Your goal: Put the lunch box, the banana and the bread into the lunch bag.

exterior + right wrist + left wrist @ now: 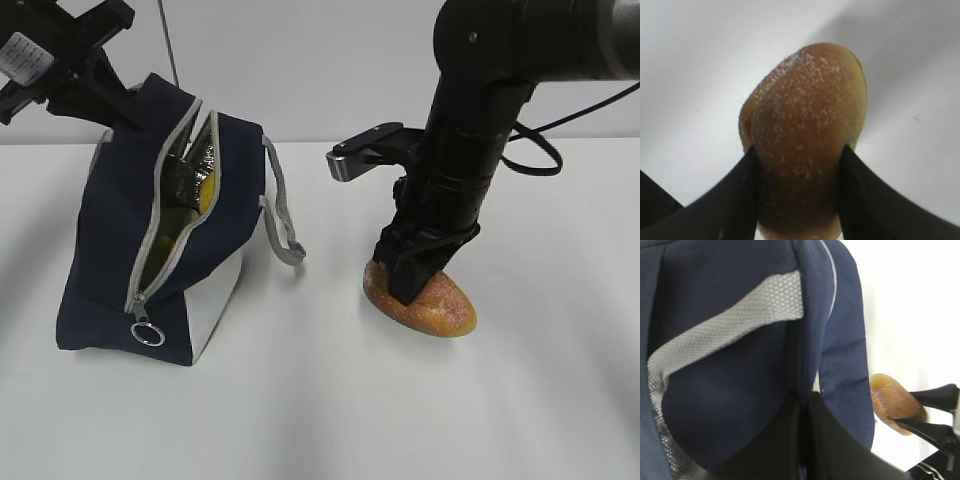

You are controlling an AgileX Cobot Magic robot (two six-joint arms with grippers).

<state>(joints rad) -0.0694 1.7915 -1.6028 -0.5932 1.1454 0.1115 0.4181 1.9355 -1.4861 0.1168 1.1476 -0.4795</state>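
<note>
The bread (805,145), an oval golden-brown roll with a floury crust, is held above the white bench (330,400), right of the middle. The right gripper (799,200) pinches it from both sides. The navy lunch bag (120,250) stands near the left edge, unzipped, something yellow inside. The left gripper (802,440) is pressed together on the bag's fabric.

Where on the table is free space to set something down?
Free: the table in front of the lunch bag and bread, and the strip between them. Crowded: around the bread, where the right end effector grips it.
</note>
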